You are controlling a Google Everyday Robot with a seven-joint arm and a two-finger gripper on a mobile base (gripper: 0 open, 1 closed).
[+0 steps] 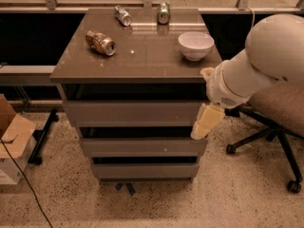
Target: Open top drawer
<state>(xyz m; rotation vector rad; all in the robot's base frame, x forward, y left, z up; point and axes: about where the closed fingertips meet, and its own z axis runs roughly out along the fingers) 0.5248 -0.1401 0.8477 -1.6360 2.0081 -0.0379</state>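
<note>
The top drawer (133, 112) is the uppermost of three grey-brown flat fronts in a low cabinet; it sits flush and closed under the cabinet top. My gripper (203, 123) hangs from the white arm (256, 65) at the cabinet's right front corner, its cream fingers pointing down and left, overlapping the right end of the top drawer's front and reaching toward the gap above the middle drawer (142, 146).
On the cabinet top (142, 61) lie a white bowl (195, 45), a crushed can on its side (100, 42), another lying can (123, 15) and an upright can (163, 12). An office chair (275, 108) stands at right. A cardboard box (12, 141) and a cable are at left.
</note>
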